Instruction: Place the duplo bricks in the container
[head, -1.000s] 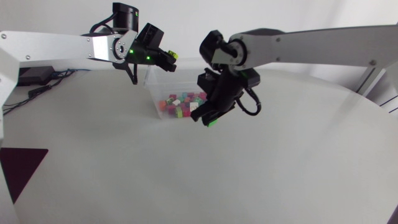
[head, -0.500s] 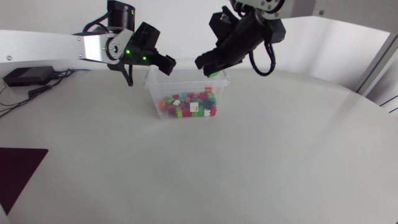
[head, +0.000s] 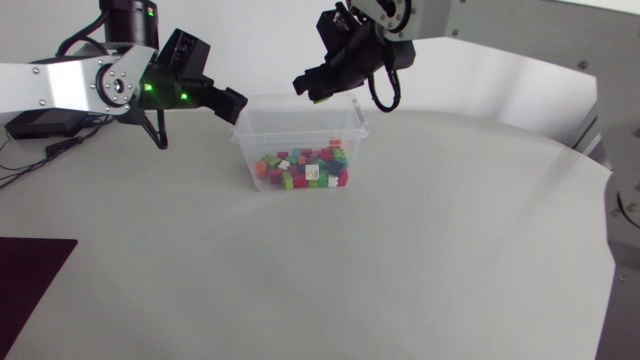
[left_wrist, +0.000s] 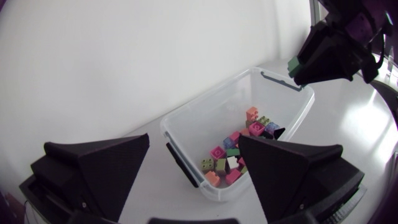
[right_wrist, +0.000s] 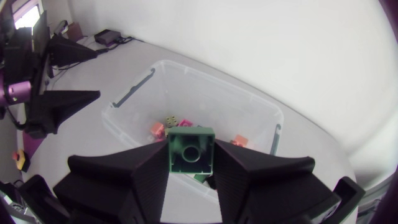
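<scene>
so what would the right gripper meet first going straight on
Probably the loose bricks inside the clear container, with the green brick held by the right gripper touching first; depth is unclear.

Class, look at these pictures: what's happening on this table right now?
The right pincer, shut on a green brick, hangs above the clear container, which holds a pile of coloured bricks. The left pincer is open and empty beside the container's rim. The green brick is not yet dropped in.

Container (head: 290, 130): one. Green brick (right_wrist: 191, 152): one. Other bricks (head: 300, 172): past counting.
</scene>
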